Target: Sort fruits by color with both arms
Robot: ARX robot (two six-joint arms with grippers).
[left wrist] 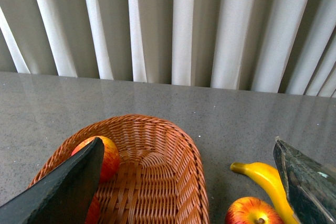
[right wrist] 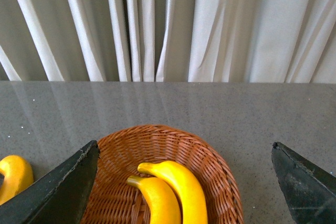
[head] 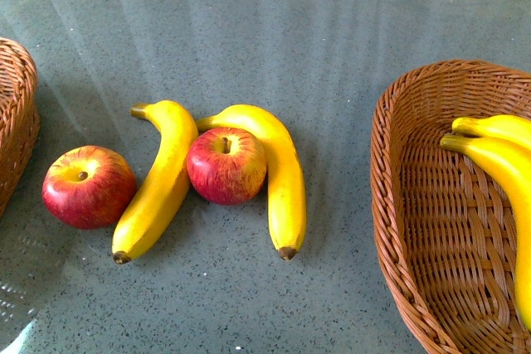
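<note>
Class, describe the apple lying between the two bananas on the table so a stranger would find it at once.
Start at the grey table, between the left basket and the right basket, where four fruits lie in a row. The apple is third from the left, flanked by the left banana and the right banana; the other apple sits at the row's left end.

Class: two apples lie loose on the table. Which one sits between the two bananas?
The right-hand apple: the left banana and right banana flank it. The other apple lies outside the pair, beside the left banana only.
</note>
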